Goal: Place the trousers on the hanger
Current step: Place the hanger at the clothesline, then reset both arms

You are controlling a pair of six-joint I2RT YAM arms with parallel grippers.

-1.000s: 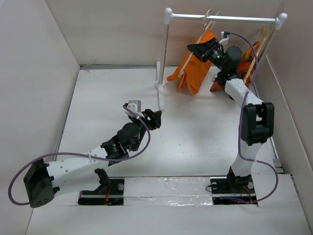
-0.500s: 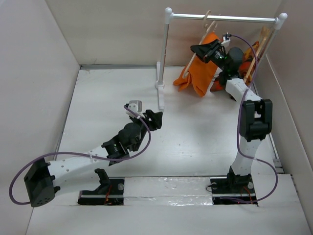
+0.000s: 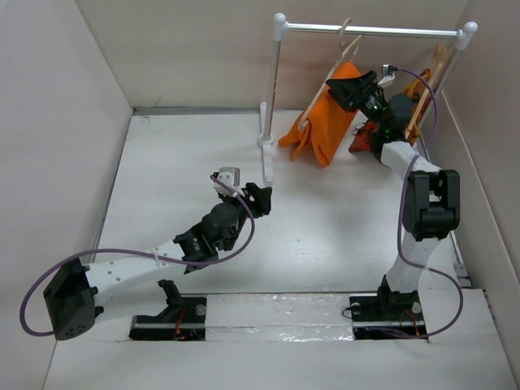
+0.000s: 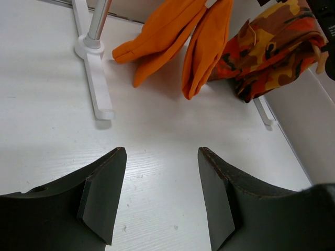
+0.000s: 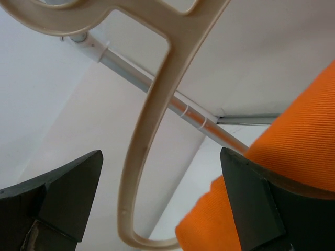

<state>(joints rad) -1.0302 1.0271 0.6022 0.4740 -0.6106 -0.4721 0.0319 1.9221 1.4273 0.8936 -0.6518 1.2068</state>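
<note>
The bright orange trousers (image 3: 325, 122) hang draped from the pale wooden hanger (image 3: 348, 42), whose hook sits on the rack's rail (image 3: 390, 31); their lower ends (image 4: 172, 36) hang above the table. My right gripper (image 3: 341, 88) is open right beside the trousers' upper part. In the right wrist view its jaws (image 5: 161, 167) stand wide apart, with the hanger's looped arm (image 5: 141, 157) between them and orange cloth (image 5: 298, 151) against the right finger. My left gripper (image 3: 262, 197) is open and holds nothing, well above the middle of the table (image 4: 162, 198).
A camouflage-patterned garment (image 4: 277, 47) hangs from a second wooden hanger (image 3: 426, 93) at the rack's right end. The rack's white post (image 3: 274, 81) and foot (image 4: 97, 78) stand left of the trousers. Walls close in the table on the left, back and right.
My right gripper has opened and let go of the hanger with the trousers, drawing back slightly to the right. The trousers now hang free from the rail. The left arm has barely moved.
</note>
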